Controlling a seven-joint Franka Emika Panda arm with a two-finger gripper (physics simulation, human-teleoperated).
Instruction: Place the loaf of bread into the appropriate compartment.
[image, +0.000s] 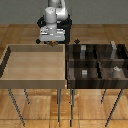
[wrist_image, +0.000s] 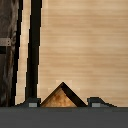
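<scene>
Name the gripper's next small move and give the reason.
Probably carry toward the exterior view's right. The gripper hangs over the tan tray's far edge, and the wrist view shows the loaf of bread between its fingertips, while the dark divided bin stands beside the tray on that side.

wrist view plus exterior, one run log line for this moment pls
phase: carry | gripper: shut on loaf of bread | position: over light tan tray, far edge | target: four-section bin, exterior view's right | loaf not yet in bin
</scene>
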